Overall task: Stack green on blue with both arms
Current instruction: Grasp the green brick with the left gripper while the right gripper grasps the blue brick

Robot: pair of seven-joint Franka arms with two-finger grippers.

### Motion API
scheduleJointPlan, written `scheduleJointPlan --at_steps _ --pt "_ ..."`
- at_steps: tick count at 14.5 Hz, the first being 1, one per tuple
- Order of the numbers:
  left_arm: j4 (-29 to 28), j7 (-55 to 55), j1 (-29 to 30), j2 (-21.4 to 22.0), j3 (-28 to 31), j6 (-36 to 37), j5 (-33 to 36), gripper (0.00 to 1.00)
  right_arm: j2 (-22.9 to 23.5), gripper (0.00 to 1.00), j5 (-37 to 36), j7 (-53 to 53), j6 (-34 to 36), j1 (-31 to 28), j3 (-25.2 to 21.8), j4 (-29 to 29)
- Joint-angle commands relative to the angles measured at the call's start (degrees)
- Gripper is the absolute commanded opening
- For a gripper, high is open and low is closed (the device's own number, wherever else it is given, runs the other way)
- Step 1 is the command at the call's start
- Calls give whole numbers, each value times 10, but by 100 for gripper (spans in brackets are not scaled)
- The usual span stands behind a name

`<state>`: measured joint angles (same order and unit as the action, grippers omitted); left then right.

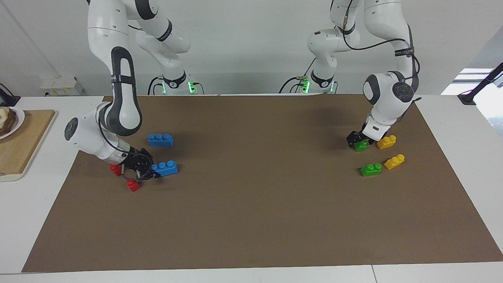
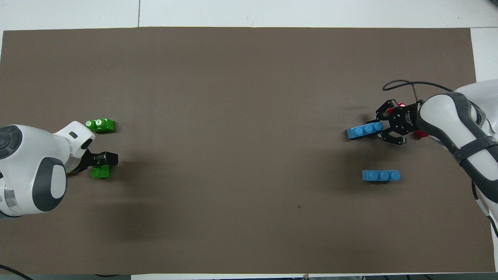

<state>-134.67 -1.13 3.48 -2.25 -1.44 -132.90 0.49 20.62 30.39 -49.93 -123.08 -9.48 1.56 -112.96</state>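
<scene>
My right gripper [image 1: 152,171] is low on the mat at the right arm's end, shut on the end of a blue three-stud brick [image 1: 165,168]; it also shows in the overhead view [image 2: 383,129] with that brick [image 2: 362,131] slightly skewed. A second blue brick [image 1: 160,140] lies nearer to the robots. My left gripper [image 1: 357,141] is down at a green brick [image 1: 360,146] at the left arm's end, partly covering it in the overhead view [image 2: 100,172]. A second green brick [image 1: 371,169] lies farther from the robots.
Two red one-stud bricks [image 1: 115,169] [image 1: 133,185] lie beside the right gripper. Two yellow bricks [image 1: 386,142] [image 1: 394,161] lie beside the green ones. A wooden board [image 1: 23,145] with a plate of food stands off the brown mat [image 1: 251,220].
</scene>
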Motion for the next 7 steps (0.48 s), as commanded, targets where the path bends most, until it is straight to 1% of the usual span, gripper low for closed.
scheduleJointPlan --at_steps 1,3,5,7 --pt "-9 -3 -1 -2 1 -21 3 99 -5 0 17 17 -16 -3 4 -6" --pt "-9 -4 -1 -3 1 -22 3 98 -5 0 24 8 -12 -2 5 -2" --pt "-9 -8 -1 -5 1 -22 3 72 -7 0 53 -39 2 11 5 23" --pt "-6 -8 -1 -6 1 -21 3 49 -8 0 54 -95 16 52 5 60"
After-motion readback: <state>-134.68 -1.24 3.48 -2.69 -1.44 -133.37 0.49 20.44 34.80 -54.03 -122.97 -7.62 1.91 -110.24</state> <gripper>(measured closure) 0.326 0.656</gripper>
